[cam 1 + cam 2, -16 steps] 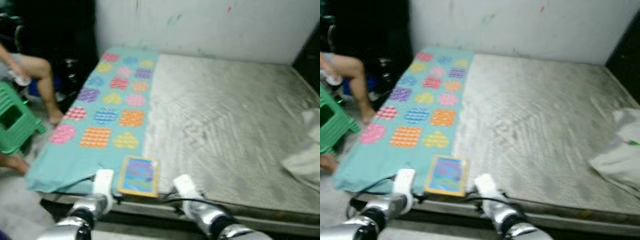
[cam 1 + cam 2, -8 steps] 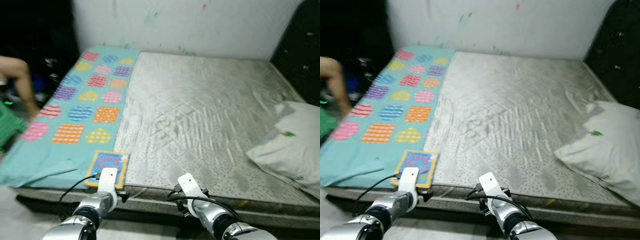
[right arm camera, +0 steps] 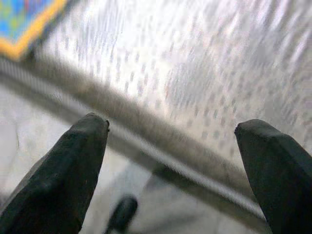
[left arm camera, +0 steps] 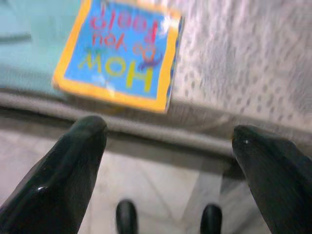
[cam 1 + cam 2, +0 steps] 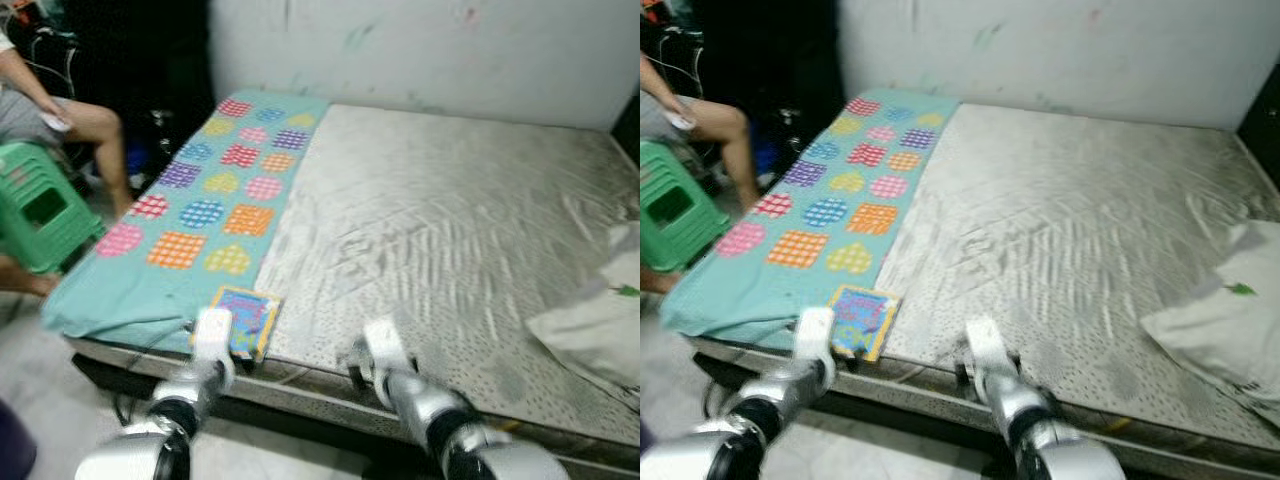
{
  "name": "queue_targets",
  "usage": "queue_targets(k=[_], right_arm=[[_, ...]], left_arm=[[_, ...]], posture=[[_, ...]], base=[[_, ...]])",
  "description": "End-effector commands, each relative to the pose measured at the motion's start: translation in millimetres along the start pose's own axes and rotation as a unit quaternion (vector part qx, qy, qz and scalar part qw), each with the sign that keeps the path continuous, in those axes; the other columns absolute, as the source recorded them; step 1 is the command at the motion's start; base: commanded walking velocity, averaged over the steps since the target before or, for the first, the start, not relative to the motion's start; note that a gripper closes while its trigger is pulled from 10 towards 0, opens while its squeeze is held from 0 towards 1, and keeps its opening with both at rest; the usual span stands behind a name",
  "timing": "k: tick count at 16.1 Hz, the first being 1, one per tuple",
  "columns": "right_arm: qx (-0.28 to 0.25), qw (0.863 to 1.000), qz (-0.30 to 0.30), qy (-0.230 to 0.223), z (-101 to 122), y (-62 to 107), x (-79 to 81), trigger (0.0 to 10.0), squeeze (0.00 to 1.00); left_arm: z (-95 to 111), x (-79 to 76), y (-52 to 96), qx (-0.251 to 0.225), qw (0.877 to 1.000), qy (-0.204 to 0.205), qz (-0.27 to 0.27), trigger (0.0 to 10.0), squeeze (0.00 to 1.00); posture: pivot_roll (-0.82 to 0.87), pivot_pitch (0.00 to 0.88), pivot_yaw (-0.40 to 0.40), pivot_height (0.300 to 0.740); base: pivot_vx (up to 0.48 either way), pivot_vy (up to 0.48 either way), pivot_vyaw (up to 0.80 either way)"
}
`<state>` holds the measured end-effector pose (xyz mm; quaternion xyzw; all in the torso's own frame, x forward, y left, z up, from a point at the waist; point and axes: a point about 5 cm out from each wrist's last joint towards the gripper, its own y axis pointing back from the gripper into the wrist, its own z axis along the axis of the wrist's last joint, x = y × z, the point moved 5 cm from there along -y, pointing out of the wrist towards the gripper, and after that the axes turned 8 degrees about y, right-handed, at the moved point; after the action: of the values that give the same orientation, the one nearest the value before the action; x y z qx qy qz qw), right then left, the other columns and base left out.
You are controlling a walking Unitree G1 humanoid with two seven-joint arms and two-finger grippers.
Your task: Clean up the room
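Note:
A picture book [image 5: 245, 318] with a yellow border and blue cover lies flat at the near edge of the bed, where the teal blanket [image 5: 215, 215] meets the bare grey mattress [image 5: 450, 240]. In the left wrist view the book [image 4: 119, 58] sits just beyond my left gripper [image 4: 168, 161], which is open, empty and level with the bed's edge. My right gripper [image 3: 170, 165] is open too and holds nothing. It hovers over the mattress edge [image 3: 161, 126] to the right of the book, whose corner [image 3: 24, 24] is in its view.
A white pillow [image 5: 600, 325] lies at the bed's right side. On the floor to the left stands a green plastic stool [image 5: 45, 215], with a seated person's legs [image 5: 95, 135] beside it. A pale wall [image 5: 450, 50] runs behind the bed.
The camera has swung back to the left, so the stool and the person are in view again and the pillow sits further right. Both grippers stay open at the bed's edge.

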<state>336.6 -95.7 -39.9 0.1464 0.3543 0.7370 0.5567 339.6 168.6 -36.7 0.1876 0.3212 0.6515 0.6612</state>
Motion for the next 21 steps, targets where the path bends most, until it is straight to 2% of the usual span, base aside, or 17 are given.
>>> queue_targets(k=[1,3,4,5,6,7,8,9,11,12,13,14,15,17,18,20,21], right_arm=[[-0.038,0.999,-0.006,-0.025,24.9,0.3,-9.4,10.0,0.00],[-0.106,0.994,-0.025,-0.030,70.2,5.8,-36.3,10.0,0.00],[-0.120,0.992,-0.029,-0.027,78.2,7.5,-41.4,10.0,0.00],[-0.158,0.986,-0.041,-0.023,99.7,13.7,-56.8,10.0,0.00],[-0.179,0.982,-0.047,-0.025,109.5,17.7,-65.3,10.0,0.00],[-0.211,0.976,-0.055,-0.030,123.4,24.8,-78.8,10.0,0.00],[-0.246,0.967,-0.057,-0.043,136.1,33.7,-92.2,10.0,0.00],[-0.258,0.964,-0.055,-0.046,140.0,36.7,-95.4,10.0,0.00],[-0.289,0.955,-0.043,-0.051,147.9,44.5,-100.8,10.0,0.00],[-0.295,0.954,-0.044,-0.045,150.1,46.1,-101.7,10.0,0.00],[-0.345,0.937,-0.044,-0.030,153.8,62.0,-107.9,10.0,0.00],[-0.354,0.934,-0.044,-0.026,154.0,65.6,-108.8,10.0,0.00],[-0.378,0.924,-0.039,-0.031,152.0,75.0,-111.1,10.0,0.00],[-0.389,0.920,-0.047,-0.035,138.5,83.7,-118.3,10.0,0.00],[-0.389,0.919,-0.058,-0.035,130.0,87.7,-122.5,10.0,0.00],[-0.387,0.919,-0.069,-0.036,121.4,91.7,-122.9,10.0,0.00],[-0.377,0.922,-0.080,-0.042,113.8,88.8,-118.9,10.0,0.00]], left_arm=[[26.7,-1.4,0.8,-0.041,0.999,-0.006,-0.013,10.0,0.00],[49.3,5.0,4.7,-0.083,0.996,-0.001,-0.025,10.0,0.00],[52.8,5.5,5.4,-0.090,0.996,0.001,-0.027,10.0,0.00],[63.5,5.7,7.6,-0.109,0.993,0.006,-0.037,10.0,0.00],[69.2,5.3,9.1,-0.120,0.992,0.005,-0.043,10.0,0.00],[80.2,4.6,12.6,-0.146,0.988,0.007,-0.055,10.0,0.00],[95.9,7.7,20.8,-0.192,0.979,0.010,-0.061,10.0,0.00],[101.0,9.9,24.3,-0.209,0.976,0.015,-0.059,10.0,0.00],[115.7,11.9,42.4,-0.281,0.958,0.002,-0.065,10.0,0.00],[118.6,11.4,46.1,-0.295,0.953,-0.003,-0.068,10.0,0.00],[118.5,16.9,70.7,-0.355,0.933,0.009,-0.057,10.0,0.00],[118.0,17.5,75.6,-0.364,0.930,0.009,-0.055,10.0,0.00],[118.6,20.1,86.2,-0.383,0.922,0.005,-0.048,10.0,0.00],[120.8,30.7,103.5,-0.416,0.908,-0.048,0.003,10.0,0.00],[116.8,31.4,112.6,-0.422,0.904,-0.060,0.006,10.0,0.00],[107.8,26.4,122.0,-0.417,0.907,-0.050,-0.005,10.0,0.00],[103.0,24.7,129.4,-0.424,0.904,-0.055,0.009,10.0,0.00]], posture=[[-0.06,0.000,-0.052,0.740],[-0.07,0.000,-0.046,0.740],[-0.07,0.000,-0.046,0.740],[-0.07,0.000,-0.034,0.740],[-0.08,0.000,-0.029,0.740],[-0.08,0.000,-0.022,0.740],[-0.08,0.000,-0.018,0.740],[-0.07,0.000,-0.017,0.740],[-0.05,0.000,-0.027,0.740],[-0.05,0.000,-0.029,0.740],[-0.05,0.000,-0.042,0.740],[-0.05,0.000,-0.042,0.740],[-0.04,0.000,-0.047,0.740],[-0.03,0.000,-0.046,0.740],[-0.03,0.000,-0.044,0.740],[-0.01,0.000,-0.044,0.740],[-0.01,0.000,-0.047,0.740]], base=[[0.000,0.000,0.00],[0.000,0.000,0.00],[0.000,0.000,0.00],[0.000,0.000,0.00],[0.000,0.000,0.00],[0.000,0.000,0.00],[0.000,0.000,0.00],[0.000,0.000,0.00],[0.000,0.000,0.00],[0.000,0.000,0.00],[0.000,0.000,0.00],[0.000,0.000,0.00],[0.000,0.000,0.00],[0.000,0.000,0.00],[0.000,0.000,0.00],[0.000,0.000,0.00],[0.000,0.000,0.00]])
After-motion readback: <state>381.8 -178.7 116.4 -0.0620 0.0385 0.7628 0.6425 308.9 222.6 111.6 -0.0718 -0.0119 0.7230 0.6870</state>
